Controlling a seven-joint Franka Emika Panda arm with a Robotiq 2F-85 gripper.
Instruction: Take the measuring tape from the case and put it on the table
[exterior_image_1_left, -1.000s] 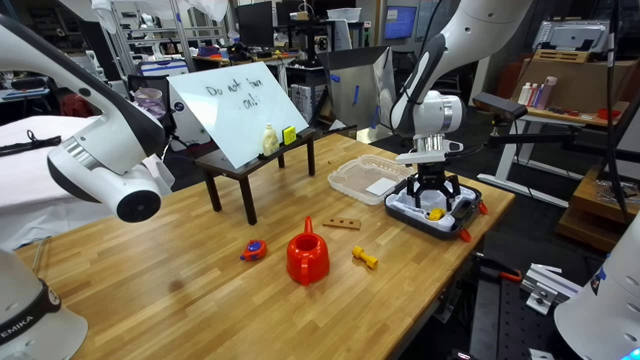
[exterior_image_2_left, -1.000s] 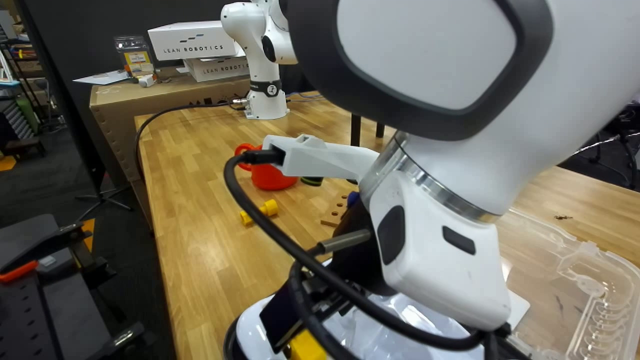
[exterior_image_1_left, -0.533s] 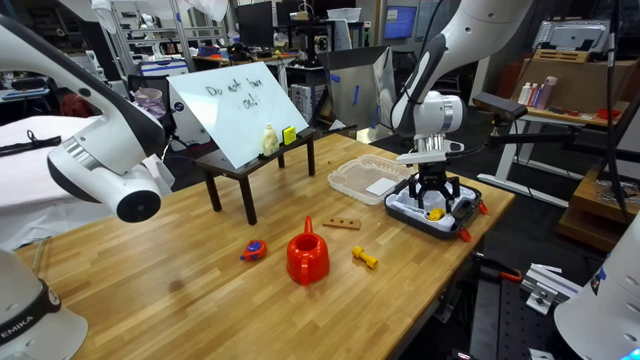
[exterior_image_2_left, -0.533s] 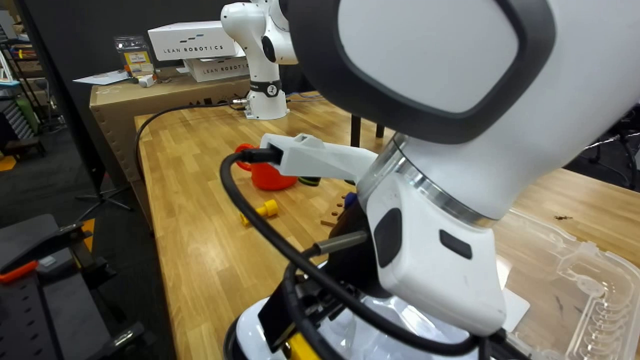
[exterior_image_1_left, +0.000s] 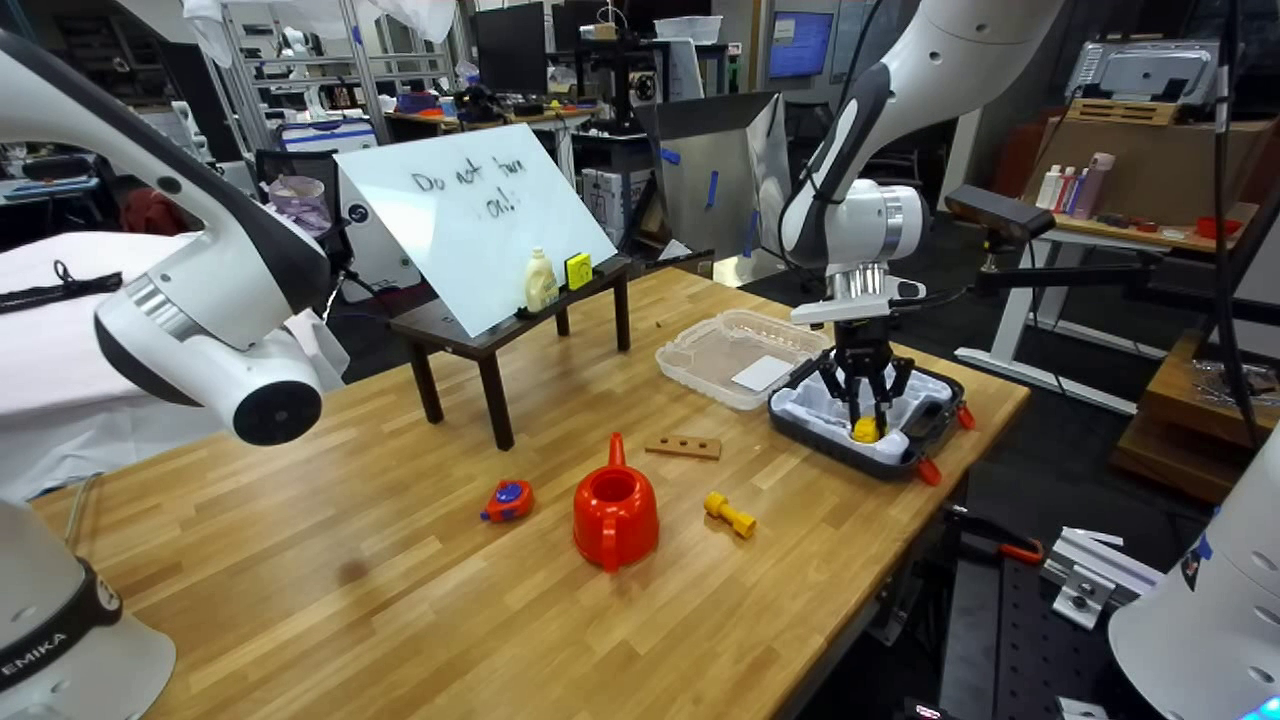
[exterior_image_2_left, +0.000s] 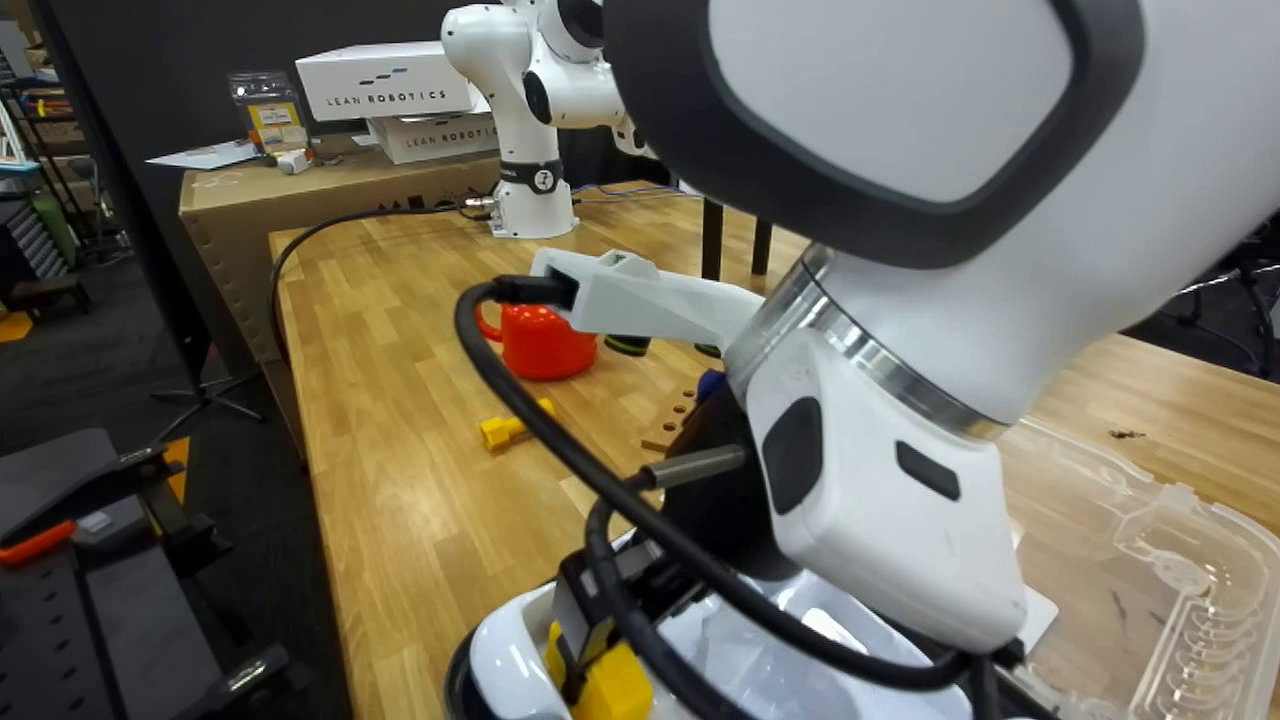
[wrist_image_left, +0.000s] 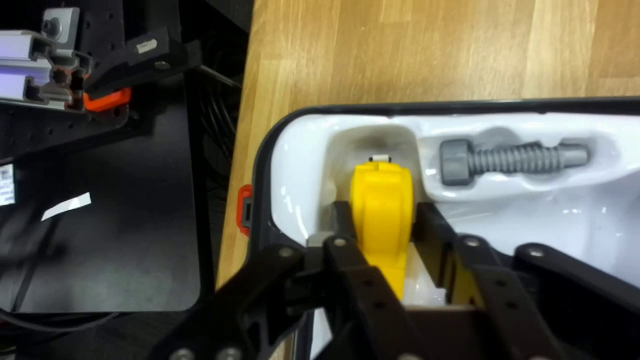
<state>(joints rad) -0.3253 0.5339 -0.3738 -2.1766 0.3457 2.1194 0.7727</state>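
Observation:
The yellow measuring tape (wrist_image_left: 381, 187) stands on edge in a white-lined compartment at one corner of the case (wrist_image_left: 450, 108). My gripper (wrist_image_left: 383, 205) reaches down around it, one finger on each side, the fingertips drawn in against its flanks. In an exterior view the fingers (exterior_image_1_left: 881, 405) come close together above the tape (exterior_image_1_left: 865, 431), low inside the black-rimmed case (exterior_image_1_left: 835, 452). Another exterior view shows the tape (exterior_image_2_left: 612, 688) partly behind a finger and the cable. Its underside is hidden. The case rests on the wooden table (exterior_image_1_left: 400, 600).
A grey toy bolt (wrist_image_left: 505, 162) lies moulded beside the tape. The case's clear lid (exterior_image_1_left: 700, 380) spreads out behind. On the table are a red can (exterior_image_1_left: 617, 540), a yellow dumbbell (exterior_image_1_left: 730, 515), a holed strip (exterior_image_1_left: 683, 447) and a whiteboard stand (exterior_image_1_left: 490, 345). Red latches (exterior_image_1_left: 930, 470) jut out.
The fingers have drawn together from wide apart onto the measuring tape's sides. Seen from outside, the arm has shifted only slightly, and the tape still sits within the case.

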